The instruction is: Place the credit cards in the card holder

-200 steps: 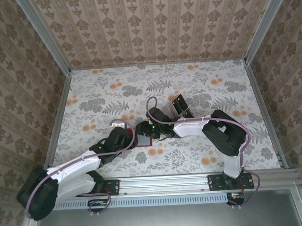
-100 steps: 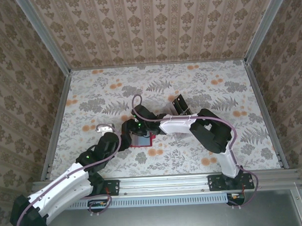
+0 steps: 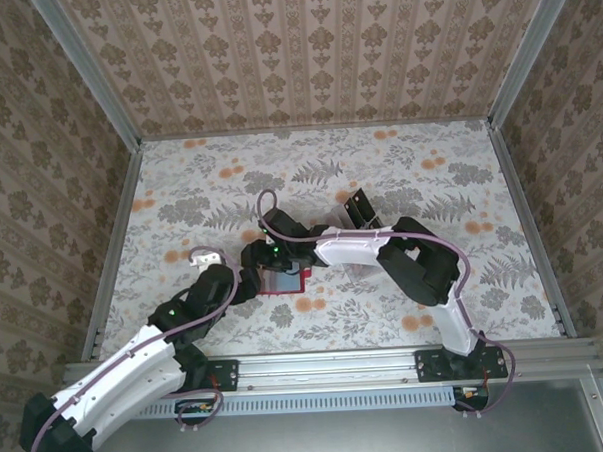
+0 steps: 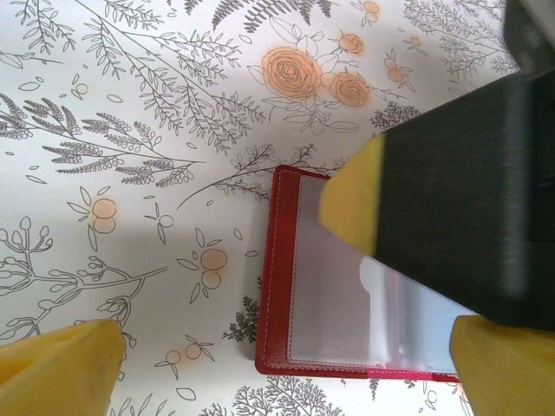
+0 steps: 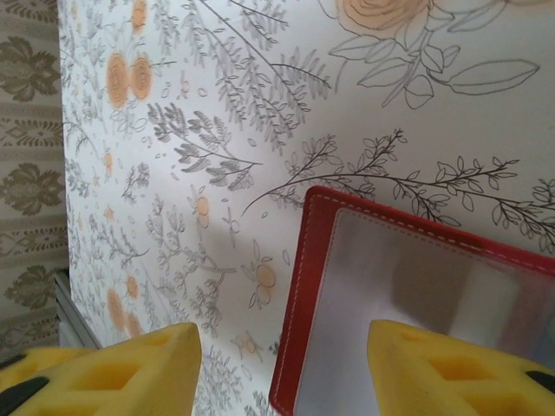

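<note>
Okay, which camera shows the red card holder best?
The left wrist view: the card holder lies open there, red edge and clear pockets plain, though a black, yellow-padded finger covers its upper right. The right wrist view catches one corner; the top view, a small, partly covered red patch.

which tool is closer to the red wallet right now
Right, it seems. The right tool has one pad over the wallet and its clear pocket, the other just off the red edge. The left tool is open, its pads spread wide to either side.
</note>
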Robot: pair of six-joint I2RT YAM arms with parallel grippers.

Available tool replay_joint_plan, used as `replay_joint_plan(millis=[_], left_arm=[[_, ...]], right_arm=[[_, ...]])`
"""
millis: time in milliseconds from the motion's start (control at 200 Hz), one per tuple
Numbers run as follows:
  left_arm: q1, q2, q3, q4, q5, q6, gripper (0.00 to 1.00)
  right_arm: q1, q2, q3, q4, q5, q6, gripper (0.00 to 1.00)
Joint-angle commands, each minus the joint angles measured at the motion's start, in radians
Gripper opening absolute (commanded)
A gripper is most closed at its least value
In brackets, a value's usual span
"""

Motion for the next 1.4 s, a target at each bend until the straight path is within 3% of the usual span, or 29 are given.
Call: replay_joint_plan(millis=[0,185,500,975,1395], left_arm=[[0.013,-0.010,0.047,-0.041,-0.034,-0.012,1.00],[0.083,0.032,0.067,-0.028,0.039,0.029,1.00],[0.265,0.268,0.229,-0.029,0.224,0.157,1.00],[0.384,0.439,0.276,0.116,0.340,0.214,1.00],[0.391,0.549,0.329,0.141,0.370,0.208,1.00]], right_arm=[[-0.020,-0.138,0.024,-0.090,-0.013,-0.082,0.55],[-0.096,-0.288,-0.020,-0.265,0.080,-0.165,0.54],[-0.177,-0.473,-0.023,-0.664,0.360,-0.384,0.52],[-0.194,-0.332,0.119,-1.021,0.511,-0.527,0.41],[-0.194,-0.315,0.040,-1.032,0.532,-0.560,0.36]])
